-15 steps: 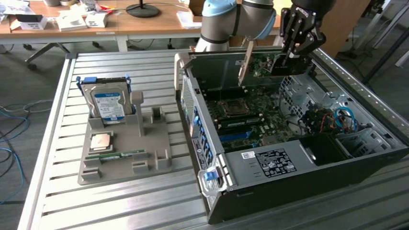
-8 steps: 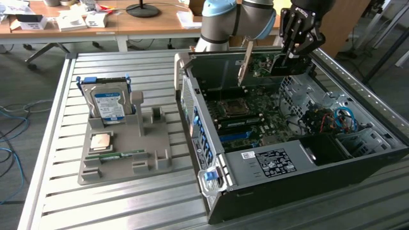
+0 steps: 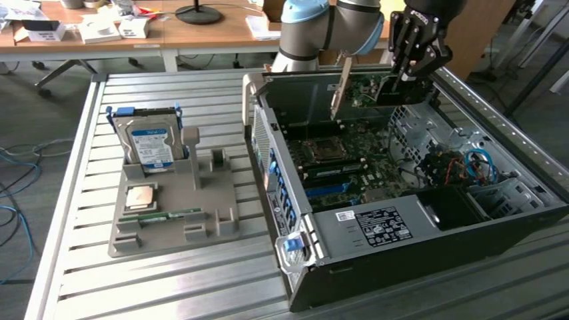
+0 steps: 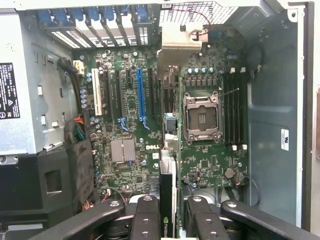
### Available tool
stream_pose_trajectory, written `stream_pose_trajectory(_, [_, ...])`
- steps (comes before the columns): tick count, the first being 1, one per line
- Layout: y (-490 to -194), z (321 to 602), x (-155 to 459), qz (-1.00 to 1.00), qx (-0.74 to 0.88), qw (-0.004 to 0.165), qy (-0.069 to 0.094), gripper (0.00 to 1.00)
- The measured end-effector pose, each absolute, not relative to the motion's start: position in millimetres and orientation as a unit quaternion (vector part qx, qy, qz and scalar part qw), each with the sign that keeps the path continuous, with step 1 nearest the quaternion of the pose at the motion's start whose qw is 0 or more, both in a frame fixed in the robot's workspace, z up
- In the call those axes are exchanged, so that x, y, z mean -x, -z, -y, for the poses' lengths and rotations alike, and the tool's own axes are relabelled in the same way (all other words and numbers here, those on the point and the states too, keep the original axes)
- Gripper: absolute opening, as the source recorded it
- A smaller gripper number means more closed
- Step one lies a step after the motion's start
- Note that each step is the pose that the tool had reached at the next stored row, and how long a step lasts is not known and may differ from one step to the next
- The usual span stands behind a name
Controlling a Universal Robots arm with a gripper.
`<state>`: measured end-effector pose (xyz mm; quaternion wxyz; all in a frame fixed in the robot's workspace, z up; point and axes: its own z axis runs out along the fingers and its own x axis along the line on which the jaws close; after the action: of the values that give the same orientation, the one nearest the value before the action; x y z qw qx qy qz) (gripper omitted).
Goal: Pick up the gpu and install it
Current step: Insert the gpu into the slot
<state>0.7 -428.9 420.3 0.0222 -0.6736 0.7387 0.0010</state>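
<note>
Gripper [image 3: 411, 73] clamped on the gpu [image 4: 167, 195], held edge-on inside the open computer case [image 3: 444, 267], over its motherboard [image 4: 125, 115].

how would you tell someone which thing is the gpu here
Find the open black computer case on the slatted metal table. Above its far end the black gripper holds the gpu, a thin flat dark-edged card on edge over the green motherboard. Unlike the blue-labelled silver hard drive in the grey tray, it hangs in the air.
</note>
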Motion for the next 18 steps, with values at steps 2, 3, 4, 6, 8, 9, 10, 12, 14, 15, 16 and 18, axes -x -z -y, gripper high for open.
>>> stream_pose_trajectory(2, [-420.2, 428.9, 0.6, -0.739, 0.674, 0.022, -0.001, 0.26])
stream_pose_trajectory(3, [-420.2, 428.9, 1.6, -0.739, 0.674, 0.022, -0.001, 0.26])
stream_pose_trajectory(4, [-420.1, 428.9, 2.5, -0.739, 0.674, 0.022, -0.001, 0.26])
stream_pose_trajectory(6, [-420.0, 428.8, 4.2, -0.739, 0.674, 0.022, -0.001, 0.26])
stream_pose_trajectory(8, [-419.9, 428.7, 6.1, -0.739, 0.674, 0.022, -0.001, 0.26])
stream_pose_trajectory(9, [-419.8, 428.7, 6.8, -0.739, 0.674, 0.022, -0.001, 0.26])
stream_pose_trajectory(10, [-419.9, 428.6, 7.1, -0.739, 0.674, 0.022, -0.001, 0.26])
stream_pose_trajectory(12, [-419.9, 428.6, 7.1, -0.739, 0.674, 0.022, -0.001, 0.26])
stream_pose_trajectory(14, [-419.9, 428.6, 7.2, -0.739, 0.674, 0.022, -0.001, 0.26])
stream_pose_trajectory(15, [-419.8, 428.6, 7.3, -0.739, 0.674, 0.022, -0.001, 0.26])
stream_pose_trajectory(16, [-419.6, 428.5, 7.4, -0.739, 0.674, 0.022, -0.001, 0.26])
stream_pose_trajectory(18, [-419.4, 428.2, 7.9, -0.739, 0.674, 0.022, -0.001, 0.26])
